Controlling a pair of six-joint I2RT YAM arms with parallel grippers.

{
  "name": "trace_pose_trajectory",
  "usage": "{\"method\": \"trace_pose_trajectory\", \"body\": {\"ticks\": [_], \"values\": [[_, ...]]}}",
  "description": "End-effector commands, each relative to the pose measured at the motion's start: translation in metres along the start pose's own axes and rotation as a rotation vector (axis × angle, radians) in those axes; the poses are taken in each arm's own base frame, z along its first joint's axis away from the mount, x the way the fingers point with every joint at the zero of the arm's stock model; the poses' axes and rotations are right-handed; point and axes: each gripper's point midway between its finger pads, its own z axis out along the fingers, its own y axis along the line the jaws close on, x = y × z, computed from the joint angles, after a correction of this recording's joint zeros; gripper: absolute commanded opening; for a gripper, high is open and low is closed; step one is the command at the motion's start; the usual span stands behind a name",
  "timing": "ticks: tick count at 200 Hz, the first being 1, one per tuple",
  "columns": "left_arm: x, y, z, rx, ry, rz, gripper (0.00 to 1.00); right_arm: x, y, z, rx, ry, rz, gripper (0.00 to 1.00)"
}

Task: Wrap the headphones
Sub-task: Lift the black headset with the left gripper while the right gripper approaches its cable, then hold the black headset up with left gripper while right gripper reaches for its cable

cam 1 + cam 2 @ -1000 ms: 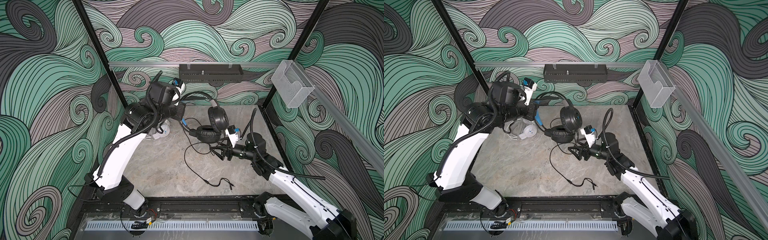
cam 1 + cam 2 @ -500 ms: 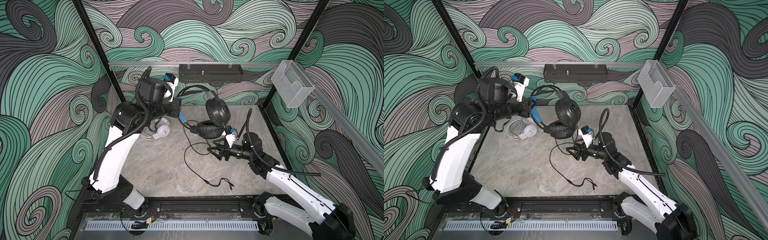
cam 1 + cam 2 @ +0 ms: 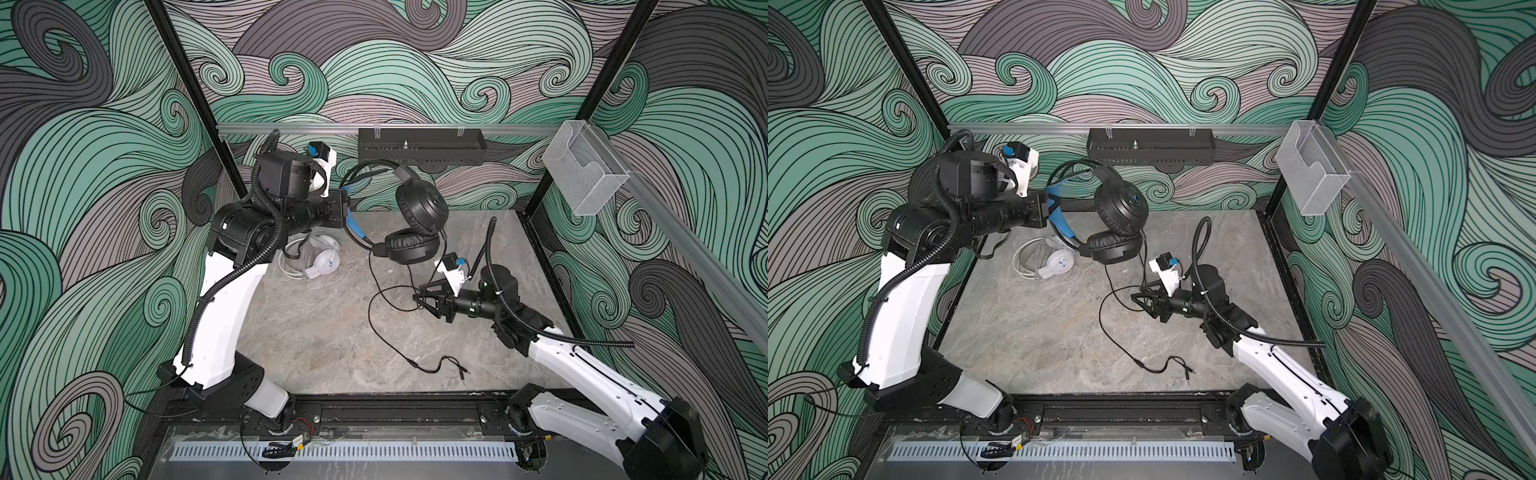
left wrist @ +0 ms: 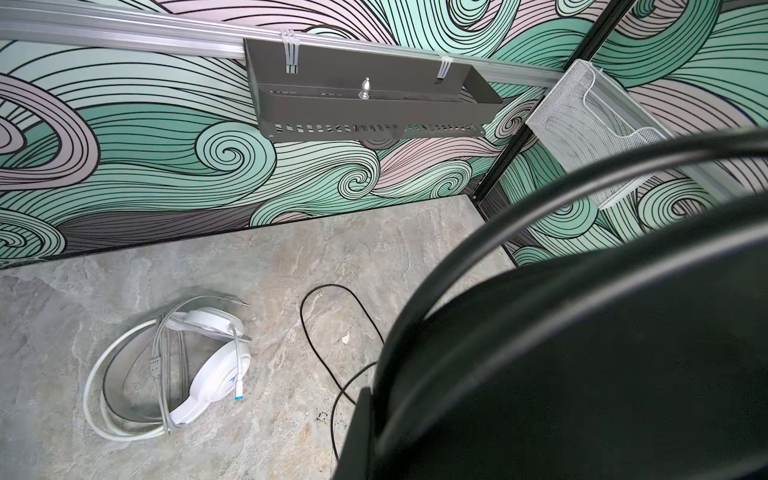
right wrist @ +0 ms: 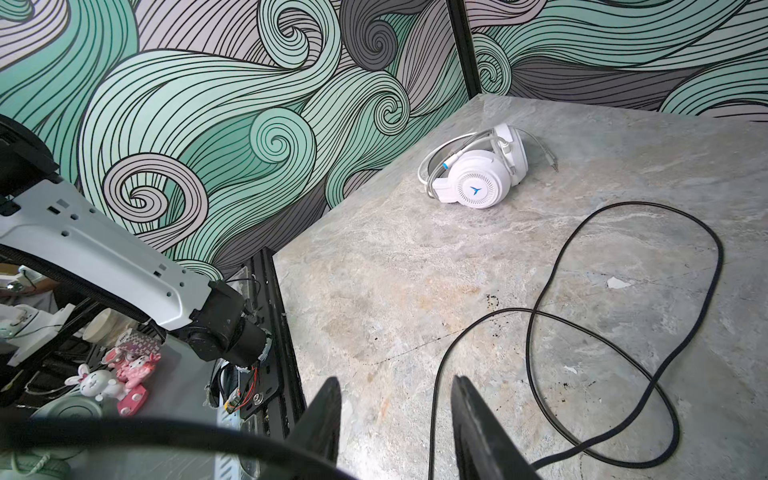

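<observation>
Black over-ear headset (image 3: 419, 208): raised at the back of the grey stone-look table (image 3: 311, 332), your left gripper (image 3: 347, 208) clamped tight on its blue-lined headband. Black cable (image 5: 623, 332): trails down in loose loops on the table, one strand running below your right gripper's (image 5: 395, 386) jaws, which stand partly apart. White headset (image 3: 320, 262): lies back left, pale cord looped about it.
</observation>
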Motion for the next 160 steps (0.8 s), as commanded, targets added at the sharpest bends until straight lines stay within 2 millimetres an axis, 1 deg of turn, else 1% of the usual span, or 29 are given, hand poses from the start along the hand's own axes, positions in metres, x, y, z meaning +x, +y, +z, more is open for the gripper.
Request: {"method": "trace_pose_trajectory", "body": {"ticks": [1,31,65,91,107,136,151,160], "values": [[-0.02,-0.012,-0.033,0.088,-0.095,-0.067,0.0,-0.015,0.004,0.004,-0.015,-0.04,-0.041,0.46],[-0.023,-0.011,-0.035,0.098,-0.1,-0.087,0.0,-0.014,0.002,0.013,-0.024,-0.03,-0.044,0.47],[-0.024,-0.005,-0.041,0.099,-0.106,-0.108,0.0,-0.011,-0.002,0.02,-0.023,-0.02,-0.043,0.43],[-0.025,-0.002,-0.044,0.1,-0.108,-0.126,0.0,-0.017,-0.003,0.025,-0.028,-0.043,-0.028,0.4],[-0.025,0.001,-0.044,0.099,-0.108,-0.136,0.0,-0.021,-0.002,0.029,-0.036,-0.049,-0.031,0.4],[-0.027,0.002,-0.045,0.105,-0.11,-0.151,0.0,-0.022,-0.002,0.036,-0.044,-0.04,-0.043,0.41],[-0.028,0.004,-0.045,0.104,-0.114,-0.16,0.0,-0.02,-0.002,0.038,-0.046,-0.031,-0.046,0.39],[-0.029,0.005,-0.045,0.106,-0.115,-0.166,0.0,-0.018,-0.003,0.039,-0.046,-0.025,-0.046,0.35]]}}
